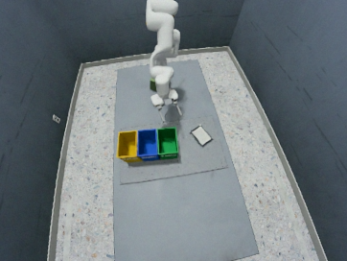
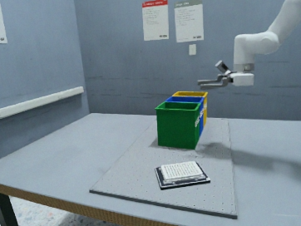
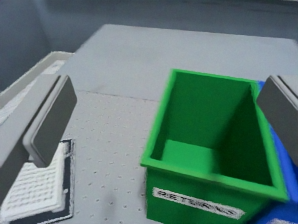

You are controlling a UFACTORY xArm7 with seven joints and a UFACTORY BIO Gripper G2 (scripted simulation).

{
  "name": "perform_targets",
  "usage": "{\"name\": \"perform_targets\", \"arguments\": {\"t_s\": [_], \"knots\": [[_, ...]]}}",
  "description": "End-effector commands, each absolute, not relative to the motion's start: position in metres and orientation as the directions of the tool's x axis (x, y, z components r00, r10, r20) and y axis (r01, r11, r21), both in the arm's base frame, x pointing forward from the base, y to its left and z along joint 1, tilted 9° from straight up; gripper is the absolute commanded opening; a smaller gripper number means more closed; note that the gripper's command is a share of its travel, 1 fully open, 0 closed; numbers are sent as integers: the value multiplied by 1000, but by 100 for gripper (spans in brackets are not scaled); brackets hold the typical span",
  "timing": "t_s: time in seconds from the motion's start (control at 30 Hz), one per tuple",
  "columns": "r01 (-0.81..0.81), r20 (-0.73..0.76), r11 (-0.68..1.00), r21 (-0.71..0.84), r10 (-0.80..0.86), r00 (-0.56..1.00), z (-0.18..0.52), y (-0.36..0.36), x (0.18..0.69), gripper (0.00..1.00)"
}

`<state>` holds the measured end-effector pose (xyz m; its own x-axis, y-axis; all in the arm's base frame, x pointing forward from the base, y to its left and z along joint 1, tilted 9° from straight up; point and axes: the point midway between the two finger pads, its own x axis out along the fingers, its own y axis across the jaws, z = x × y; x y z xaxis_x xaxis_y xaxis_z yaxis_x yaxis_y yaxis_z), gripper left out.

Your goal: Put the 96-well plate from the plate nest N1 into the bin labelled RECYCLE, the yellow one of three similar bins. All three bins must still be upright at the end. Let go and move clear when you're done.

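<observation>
Our pincer [image 1: 171,117] [image 2: 213,83] [image 3: 167,120] released, fingers apart, nothing between. White plate [image 1: 201,135] [image 2: 181,169] [image 3: 37,187] sits on dark nest [image 1: 209,142] [image 2: 185,183] [image 3: 69,200], beside green bin [image 1: 168,155] [image 2: 178,129] [image 3: 200,197]. Swinging low, we could tip green bin; skewed grip could drop plate; bins touching, one knock could topple yellow bin [image 1: 127,157] [image 2: 189,92].

End effector [image 1: 173,117] [image 2: 199,84] [image 3: 167,120] raised, its two fingers apart

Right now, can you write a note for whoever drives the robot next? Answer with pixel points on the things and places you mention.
Gripper [image 1: 171,117] [image 2: 199,84] [image 3: 166,115]: open, holding nothing, in the air on the robot's side of the bins.
96-well plate [image 1: 201,135] [image 2: 181,169] [image 3: 36,186]: in its dark nest, beside the green bin [image 1: 168,154] [image 2: 178,129] [image 3: 200,179].
Yellow bin [image 1: 127,155] [image 2: 205,114]: upright, like the other two.
Done: no plate moved.
Left: grasp plate, drop into yellow, let go, move clear.
</observation>
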<state>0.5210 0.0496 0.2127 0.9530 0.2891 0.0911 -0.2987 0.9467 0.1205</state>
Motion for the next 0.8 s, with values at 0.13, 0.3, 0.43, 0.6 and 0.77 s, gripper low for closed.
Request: {"name": "perform_targets", "arguments": {"t_s": [0.13,0.3,0.43,0.6,0.77], "knots": [[-527,126,845,96,515,848,211,92,530,37],[-527,126,844,97,515,848,210,106,532,37],[-527,126,844,97,515,848,208,126,536,37],[-527,126,844,97,515,848,207,151,540,37],[-527,126,844,97,515,848,205,175,544,37]]}}
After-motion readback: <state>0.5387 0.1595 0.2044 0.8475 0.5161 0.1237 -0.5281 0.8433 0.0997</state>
